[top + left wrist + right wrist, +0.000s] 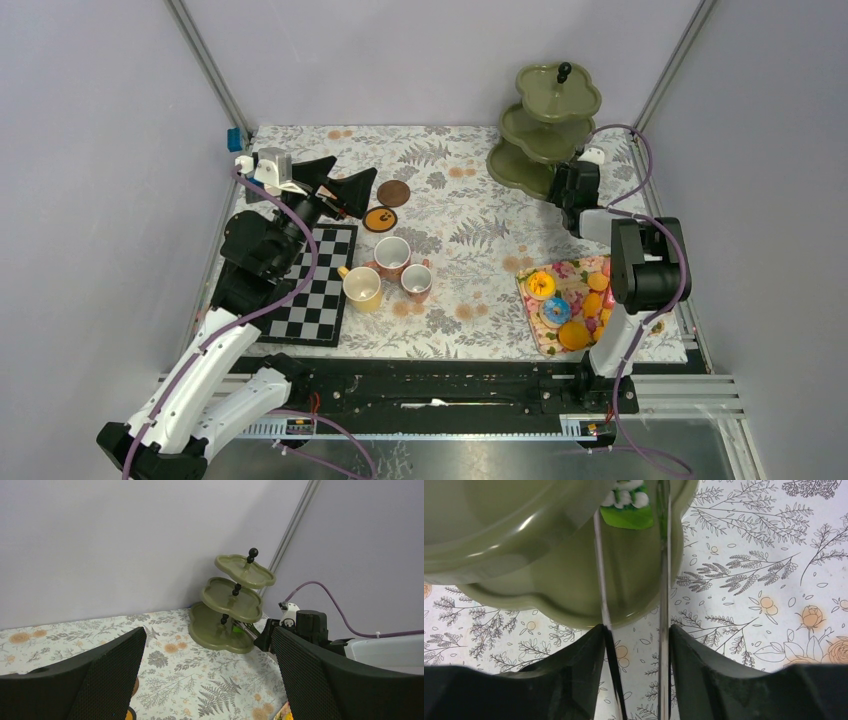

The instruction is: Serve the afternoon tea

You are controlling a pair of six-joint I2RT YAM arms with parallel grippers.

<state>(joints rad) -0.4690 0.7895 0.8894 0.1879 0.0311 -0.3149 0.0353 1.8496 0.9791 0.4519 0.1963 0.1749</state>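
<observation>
The olive-green three-tier stand (545,130) stands at the back right. My right gripper (568,186) is beside its bottom tier (549,575), half open around a pair of metal tongs (664,570). The tong arms reach onto that tier, with a green, white-iced cake (626,511) between their tips. My left gripper (335,185) hovers open and empty at the back left, above two round coasters (394,193). A yellow mug (362,288) and two pinkish mugs (392,257) stand mid-table. Toy donuts and cookies (556,309) lie on a floral tray (533,318) at the right.
A black-and-white chessboard (315,290) lies under my left arm on the floral cloth (470,240). Grey walls and metal frame posts (205,60) close in the back and sides. The left wrist view shows the stand (232,605) and my right arm (305,627) beside it.
</observation>
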